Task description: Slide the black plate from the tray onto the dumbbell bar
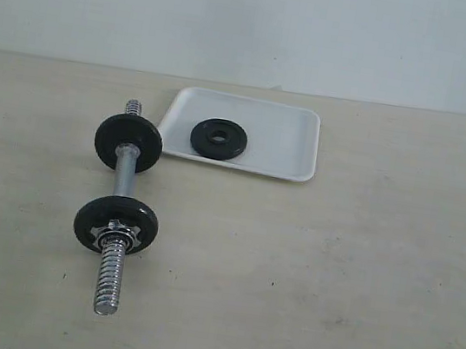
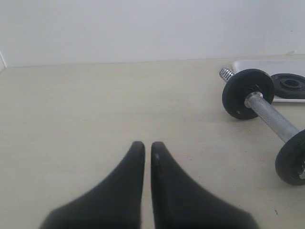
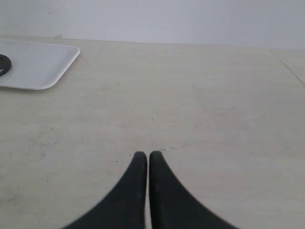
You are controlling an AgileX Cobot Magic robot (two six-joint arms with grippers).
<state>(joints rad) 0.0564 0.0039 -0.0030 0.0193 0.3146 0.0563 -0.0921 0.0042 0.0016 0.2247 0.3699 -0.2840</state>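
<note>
1. We see the black plate (image 1: 219,138) lying flat in the tray (image 1: 286,139), toward its left side, in the upper middle of the exterior view.
2. The dumbbell bar (image 1: 123,180) lies on the table (image 1: 330,286) at centre left, its upper end near the tray's left corner. It carries two black discs (image 1: 128,142) and a star nut (image 1: 113,229).
3. Our left gripper (image 2: 148,145) has its fingers together and holds nothing.
4. Our right gripper (image 3: 147,155) is likewise closed and empty, well apart from the tray.

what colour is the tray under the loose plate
White: the tray shows best in the exterior view, with the black plate on it.
</note>
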